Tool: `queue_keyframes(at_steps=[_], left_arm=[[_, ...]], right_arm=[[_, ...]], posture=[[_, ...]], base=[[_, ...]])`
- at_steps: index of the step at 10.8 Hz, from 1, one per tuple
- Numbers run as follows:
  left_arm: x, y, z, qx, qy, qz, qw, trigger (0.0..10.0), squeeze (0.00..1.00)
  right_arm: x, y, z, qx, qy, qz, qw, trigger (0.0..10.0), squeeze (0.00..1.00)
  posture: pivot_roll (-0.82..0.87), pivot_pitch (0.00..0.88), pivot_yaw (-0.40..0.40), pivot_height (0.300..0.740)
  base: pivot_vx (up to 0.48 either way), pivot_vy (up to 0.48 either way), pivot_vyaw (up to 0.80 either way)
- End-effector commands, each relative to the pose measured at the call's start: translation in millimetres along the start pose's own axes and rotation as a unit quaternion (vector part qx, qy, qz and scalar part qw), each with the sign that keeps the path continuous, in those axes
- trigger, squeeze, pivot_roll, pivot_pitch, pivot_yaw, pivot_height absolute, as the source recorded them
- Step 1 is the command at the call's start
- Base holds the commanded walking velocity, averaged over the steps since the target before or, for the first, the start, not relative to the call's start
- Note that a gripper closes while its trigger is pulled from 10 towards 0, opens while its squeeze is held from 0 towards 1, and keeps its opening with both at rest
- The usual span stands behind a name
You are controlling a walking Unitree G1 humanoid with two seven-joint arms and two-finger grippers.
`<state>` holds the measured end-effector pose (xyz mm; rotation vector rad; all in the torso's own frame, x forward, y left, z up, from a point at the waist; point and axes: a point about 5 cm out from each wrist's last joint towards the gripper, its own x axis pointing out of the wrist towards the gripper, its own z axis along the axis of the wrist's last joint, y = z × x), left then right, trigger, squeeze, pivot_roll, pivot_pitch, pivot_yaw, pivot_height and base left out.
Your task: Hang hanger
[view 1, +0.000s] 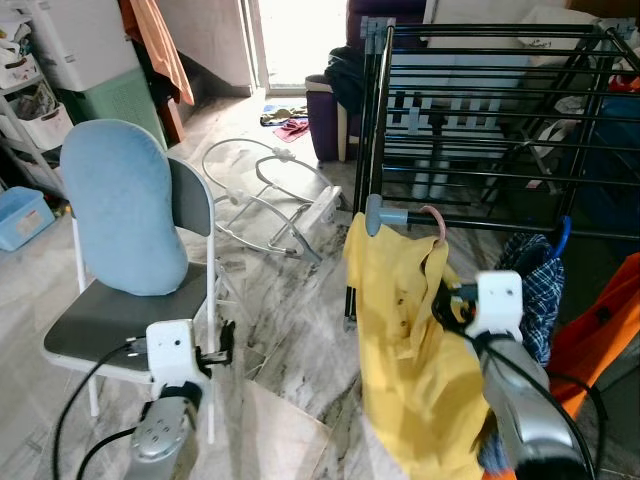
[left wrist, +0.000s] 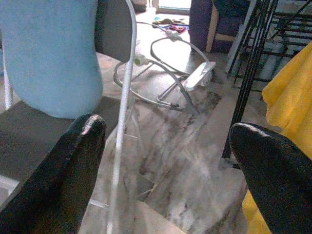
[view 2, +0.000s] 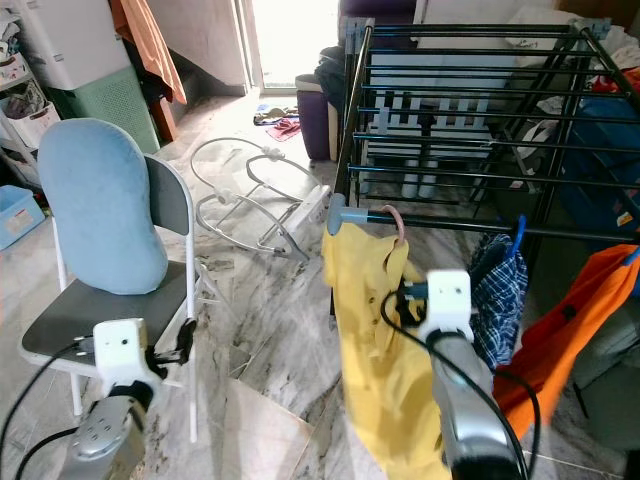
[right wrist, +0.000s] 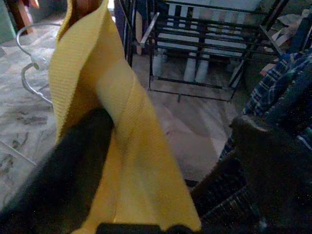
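Note:
A yellow shirt hangs on a pink hanger whose hook sits over the front rail of the black drying rack. My right gripper is at the shirt's collar, just below the hook. In the right wrist view its fingers stand wide apart and open, and yellow cloth drapes against one of them. My left gripper is low on the left beside the folding chair, open and holding nothing, as the left wrist view shows.
A blue cushion leans on the chair. A metal frame lies on the marble floor. A checked blue garment and an orange one hang on the rack to the right of the shirt. Shelves and boxes stand at the far left.

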<state>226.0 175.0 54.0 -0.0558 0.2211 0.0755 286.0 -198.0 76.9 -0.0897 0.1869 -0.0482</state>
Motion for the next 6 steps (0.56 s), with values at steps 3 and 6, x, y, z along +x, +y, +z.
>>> queue_keyframes(at_steps=[3,6], left_arm=[[-19.9,11.3,0,0.038,-0.012,0.007,0.999,10.0,0.00],[-18.5,10.9,10,0.035,-0.028,0.008,0.999,10.0,0.00]], right_arm=[[-18.7,-2.0,6,-0.007,-0.022,0.013,1.000,10.0,1.00],[-39.5,-3.8,1,-0.023,-0.019,0.020,0.999,10.0,1.00]], posture=[[-0.06,0.000,0.036,0.740],[-0.08,0.000,0.031,0.740]], base=[[0.000,0.000,0.00],[0.000,0.000,0.00]])
